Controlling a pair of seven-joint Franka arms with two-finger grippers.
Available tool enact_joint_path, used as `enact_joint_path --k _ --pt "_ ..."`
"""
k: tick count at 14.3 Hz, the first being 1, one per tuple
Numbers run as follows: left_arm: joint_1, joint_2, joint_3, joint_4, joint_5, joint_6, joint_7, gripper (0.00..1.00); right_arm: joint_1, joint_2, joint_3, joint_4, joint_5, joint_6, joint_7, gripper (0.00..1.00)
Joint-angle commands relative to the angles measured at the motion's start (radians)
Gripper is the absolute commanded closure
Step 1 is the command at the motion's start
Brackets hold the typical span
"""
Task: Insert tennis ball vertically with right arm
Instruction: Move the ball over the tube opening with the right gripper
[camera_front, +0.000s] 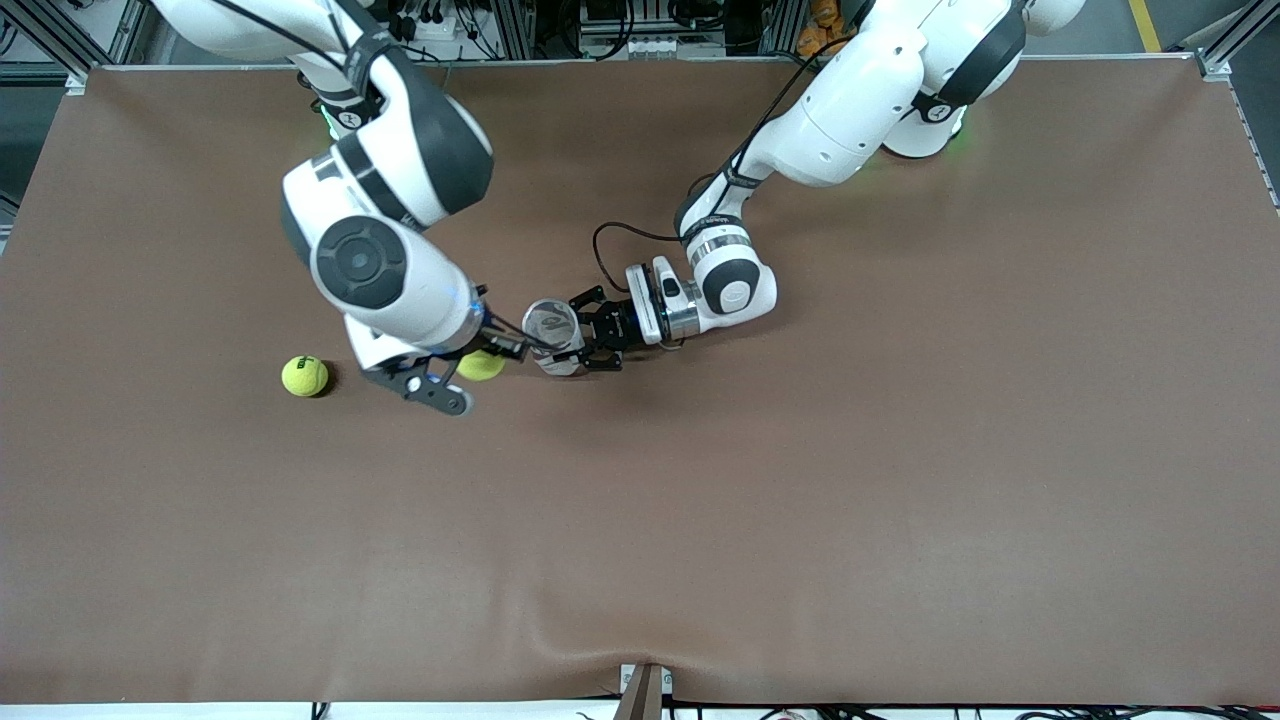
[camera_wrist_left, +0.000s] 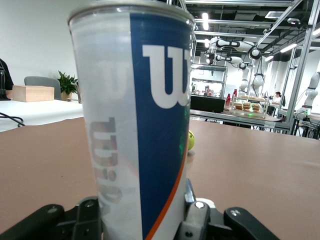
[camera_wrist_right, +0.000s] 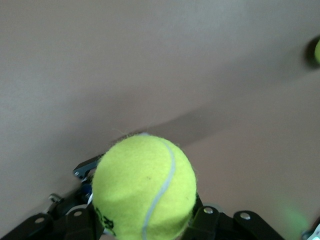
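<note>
Your right gripper (camera_front: 470, 372) is clenched on a tennis ball (camera_front: 481, 365), held up just beside the can (camera_front: 553, 335) on the side toward the right arm's end of the table. The right wrist view shows the ball (camera_wrist_right: 145, 187) seated snugly between the fingers, with bare table (camera_front: 900, 450) below it. The left gripper (camera_front: 578, 340) grasps the can around its lower body and holds it upright, mouth facing up; the left wrist view shows the can (camera_wrist_left: 132, 115) standing straight in the jaws.

To do this well, raise the ball clear above the rim before you travel sideways, or you will likely knock the can. Centre the ball over the opening, then descend straight down. The fit looks close, so let go only once the ball sits in the mouth. Keep the left arm steady throughout.

A second ball (camera_front: 304, 376) lies on the table toward the right arm's end; ignore it for now
</note>
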Motion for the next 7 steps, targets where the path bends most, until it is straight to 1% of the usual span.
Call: enact_joint_path --k 1,3,5,7 --pt "-0.002 0.018 -0.011 -0.006 -0.063 -0.016 0.332 0.44 -0.010 -0.007 0.047 0.001 0.000 -0.017 0.096 0.89" --pt "-0.008 0.021 -0.011 -0.006 -0.063 -0.011 0.334 0.43 0.010 -0.004 0.055 -0.006 0.000 -0.025 0.138 0.88" --pt "-0.008 0.021 -0.011 -0.007 -0.057 -0.008 0.338 0.43 0.039 0.001 0.055 -0.009 0.000 -0.048 0.189 0.84" --pt "-0.014 0.024 -0.011 -0.008 -0.062 -0.008 0.338 0.43 0.058 0.002 0.055 -0.034 0.000 -0.051 0.192 0.84"
